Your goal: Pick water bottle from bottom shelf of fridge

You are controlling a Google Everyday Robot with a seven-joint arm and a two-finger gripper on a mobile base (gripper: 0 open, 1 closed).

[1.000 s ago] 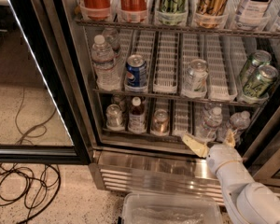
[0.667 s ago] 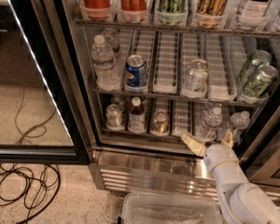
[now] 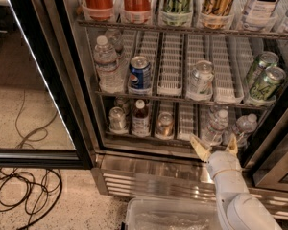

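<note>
The fridge [image 3: 149, 171] stands with its black-framed glass door [image 3: 43, 80] swung open to the left. On the bottom shelf [image 3: 185, 123] a small clear water bottle [image 3: 215, 127] with a white cap stands in a right-hand lane. A second clear bottle [image 3: 243, 127] stands just right of it. My gripper [image 3: 214, 146] is open just in front of the shelf's edge, its two tan fingers [image 3: 200, 147] spread below and before the water bottle, holding nothing. The white arm reaches in from the bottom right.
The bottom shelf also holds a silver can [image 3: 117, 119], a brown-drink bottle [image 3: 140, 119] and another can [image 3: 164, 124]. The shelf above has a taller clear bottle [image 3: 105, 63], a Pepsi can [image 3: 139, 74] and green cans [image 3: 261, 80]. A clear bin [image 3: 173, 217] sits on the floor; cables [image 3: 24, 190] lie at left.
The gripper has turned a little and sunk slightly, still in front of the water bottle, with both fingers now showing spread apart.
</note>
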